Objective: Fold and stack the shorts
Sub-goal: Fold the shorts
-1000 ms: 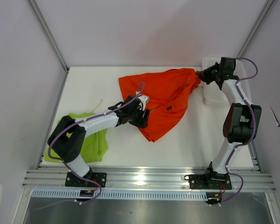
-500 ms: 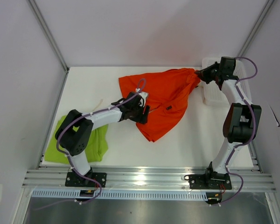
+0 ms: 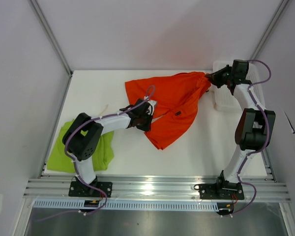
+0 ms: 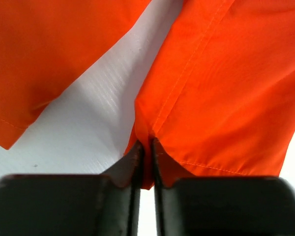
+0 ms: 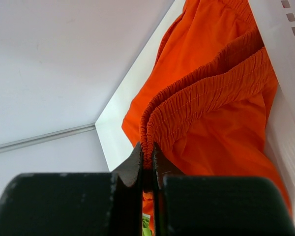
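Orange shorts (image 3: 173, 98) lay spread across the mid-back of the white table (image 3: 201, 142), w/ one end drawn toward the far R corner. There the R gripper (image 5: 146, 152) was clamped on the gathered elastic waistband; the wrist view showed the ruched band pinched btwn both fingertips, no gap visible. That end sat against the white mesh basket (image 3: 225, 101), whose perforated wall ran just beside the fabric on the R. L gripper (image 4: 146, 147) was down at the shorts' near-L edge, jaws nearly together w/ a hem corner nipped btwn the tips. The stitched hem ran off to the R of the fingers, and bare table showed btwn that leg and another orange panel at upper L of the wrist view. A small dark tag (image 3: 177, 113) sat on the fabric approx. mid-garment, and the cloth's lowest point reached toward the table's centre. Green shorts (image 3: 102, 150) lay flat at the near-L corner, partly hidden by the L arm (image 3: 86, 140) in the top view, apart from the orange pair. Neither gripper touched them.
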